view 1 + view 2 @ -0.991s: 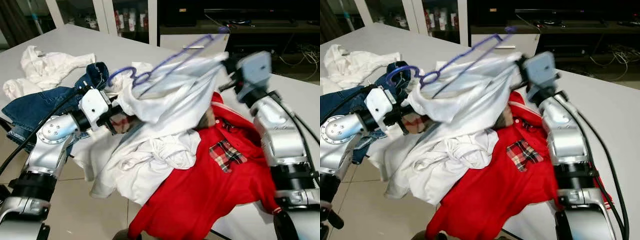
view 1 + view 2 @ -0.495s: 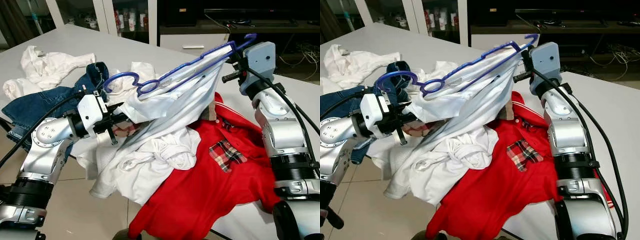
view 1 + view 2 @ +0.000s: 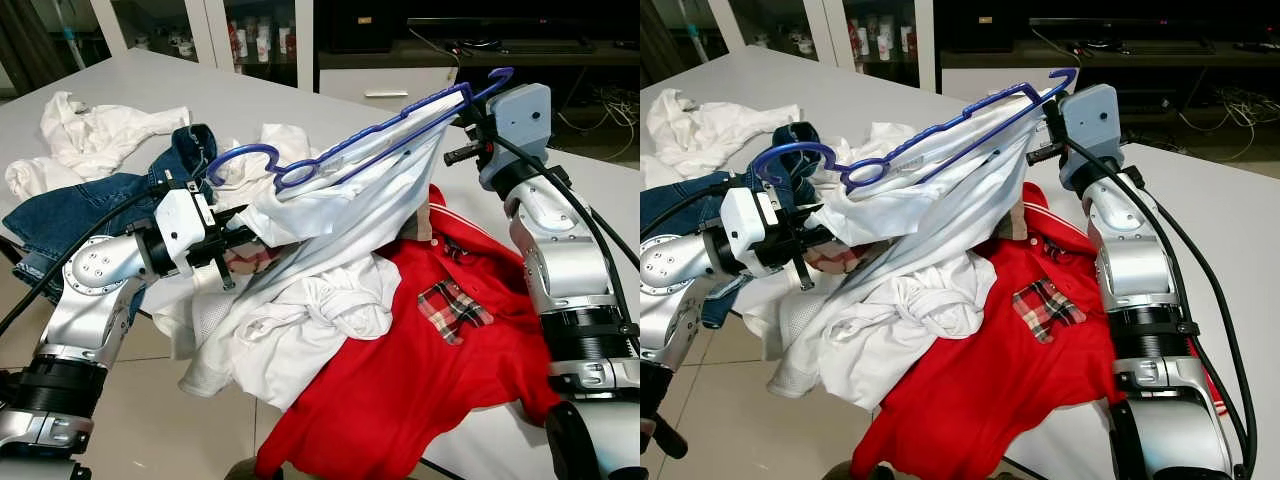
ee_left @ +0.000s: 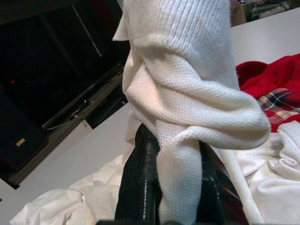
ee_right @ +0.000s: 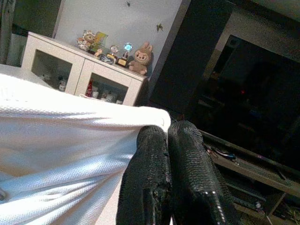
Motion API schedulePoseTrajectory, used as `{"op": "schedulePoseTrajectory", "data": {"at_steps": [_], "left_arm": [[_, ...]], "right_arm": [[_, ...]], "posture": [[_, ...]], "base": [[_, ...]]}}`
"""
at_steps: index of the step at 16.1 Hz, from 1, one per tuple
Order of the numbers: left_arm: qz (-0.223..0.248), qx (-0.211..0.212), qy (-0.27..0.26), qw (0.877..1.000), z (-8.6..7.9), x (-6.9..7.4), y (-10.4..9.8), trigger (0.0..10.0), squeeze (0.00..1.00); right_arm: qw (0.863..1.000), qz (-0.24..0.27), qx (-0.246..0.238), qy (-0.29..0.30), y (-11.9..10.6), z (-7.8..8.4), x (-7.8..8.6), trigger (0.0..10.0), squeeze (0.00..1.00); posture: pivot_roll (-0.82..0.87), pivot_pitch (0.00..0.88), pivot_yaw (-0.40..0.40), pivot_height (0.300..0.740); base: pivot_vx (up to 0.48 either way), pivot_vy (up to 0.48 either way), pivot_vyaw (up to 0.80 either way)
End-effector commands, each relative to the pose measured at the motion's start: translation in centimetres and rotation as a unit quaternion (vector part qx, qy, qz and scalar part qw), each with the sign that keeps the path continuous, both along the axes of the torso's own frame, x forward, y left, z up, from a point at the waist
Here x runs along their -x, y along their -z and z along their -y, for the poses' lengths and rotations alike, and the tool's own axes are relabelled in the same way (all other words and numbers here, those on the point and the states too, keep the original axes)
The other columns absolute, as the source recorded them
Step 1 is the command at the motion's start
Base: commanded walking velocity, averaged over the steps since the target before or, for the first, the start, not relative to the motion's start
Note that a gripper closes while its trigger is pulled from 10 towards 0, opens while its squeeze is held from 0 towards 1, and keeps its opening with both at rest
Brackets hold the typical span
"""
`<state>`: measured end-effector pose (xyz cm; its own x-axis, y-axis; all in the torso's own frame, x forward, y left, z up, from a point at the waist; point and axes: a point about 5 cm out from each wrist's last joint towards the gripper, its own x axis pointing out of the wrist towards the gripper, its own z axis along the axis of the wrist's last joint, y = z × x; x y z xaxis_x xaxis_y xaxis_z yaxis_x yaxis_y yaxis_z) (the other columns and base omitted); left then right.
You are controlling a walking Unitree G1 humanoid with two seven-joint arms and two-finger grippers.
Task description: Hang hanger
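A blue plastic hanger lies slanted inside the neck of a white knit shirt, with its hook sticking out toward my left arm. The shirt is stretched in the air between both grippers, above the clothes pile. My left gripper is shut on the shirt's lower fold; in the left wrist view the fabric is wedged between the black fingers. My right gripper is shut on the shirt's upper edge by the hanger's far end, and its fingers press together on the cloth.
A red garment with a plaid patch lies under the shirt, beside another crumpled white garment. Blue jeans and a white top lie at the left of the white table. Cabinets stand behind.
Since a second ago my right gripper has risen and pulled the shirt taut, and the hanger has settled. Nothing has moved in the last half second.
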<state>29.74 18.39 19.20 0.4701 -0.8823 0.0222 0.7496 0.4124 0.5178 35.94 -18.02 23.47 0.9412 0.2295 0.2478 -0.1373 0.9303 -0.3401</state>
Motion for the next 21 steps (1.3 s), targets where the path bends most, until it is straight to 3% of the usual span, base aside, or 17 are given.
{"op": "schedulePoseTrajectory", "data": {"at_steps": [1,5,6,7,10,12,14,16,18,21], "left_arm": [[0.007,-0.005,0.004,1.0,-0.1,0.1,-0.4,0.0,0.0],[-0.007,-0.013,0.013,1.0,-0.2,0.3,-0.3,0.0,0.0],[-0.062,-0.028,-0.046,0.997,-0.9,-0.6,2.4,0.0,0.0],[-0.084,-0.042,-0.078,0.993,-1.0,-0.9,4.1,0.0,0.0],[-0.085,-0.075,-0.094,0.989,-1.2,-1.1,5.0,0.0,0.0],[-0.077,-0.087,-0.099,0.988,-1.7,-1.5,4.6,0.0,0.0],[-0.066,-0.097,-0.091,0.989,-1.8,-1.6,4.4,0.0,0.0],[-0.077,-0.109,-0.057,0.989,-2.0,-1.0,4.4,0.0,0.0],[-0.081,-0.111,-0.047,0.989,-2.3,-0.6,4.4,0.0,0.0],[-0.094,-0.123,-0.046,0.987,-2.9,-0.5,4.5,0.0,0.0]], "right_arm": [[1.0,0.018,-0.007,0.023,-1.0,1.1,-0.1,0.0,0.0],[0.999,0.022,-0.006,0.025,-1.3,1.2,-0.3,0.0,0.0],[0.992,0.001,0.004,-0.127,0.9,-2.2,2.1,10.0,0.0],[0.981,-0.009,0.006,-0.194,2.1,-3.8,3.5,10.0,0.0],[0.976,-0.011,0.009,-0.217,2.6,-4.6,3.9,10.0,0.0],[0.973,-0.011,0.021,-0.229,3.1,-4.8,4.3,10.0,0.0],[0.982,-0.015,0.027,-0.188,3.2,-3.9,3.8,10.0,0.0],[0.996,-0.012,0.023,-0.088,2.9,-1.7,2.2,10.0,0.0],[0.999,-0.013,0.012,-0.031,2.5,-0.1,1.4,10.0,0.0],[1.0,-0.019,0.003,0.002,2.3,0.9,0.9,10.0,0.0]], "posture": [[0.08,0.0,0.007,0.74],[0.08,0.0,0.007,0.74],[0.08,0.0,0.008,0.74],[0.08,0.0,0.009,0.74],[0.08,0.0,0.011,0.74],[0.08,0.0,0.014,0.74],[0.08,0.0,0.017,0.74],[0.08,0.0,0.017,0.74],[0.08,0.0,0.016,0.74],[0.08,0.0,0.011,0.74]], "base": [[0.0,0.0,0.0],[0.0,0.0,0.0],[0.0,0.0,0.0],[0.0,0.0,0.0],[0.0,0.0,0.0],[0.0,0.0,0.0],[0.0,0.0,0.0],[0.0,0.0,0.0],[0.0,0.0,0.0],[0.0,0.0,0.0]]}}
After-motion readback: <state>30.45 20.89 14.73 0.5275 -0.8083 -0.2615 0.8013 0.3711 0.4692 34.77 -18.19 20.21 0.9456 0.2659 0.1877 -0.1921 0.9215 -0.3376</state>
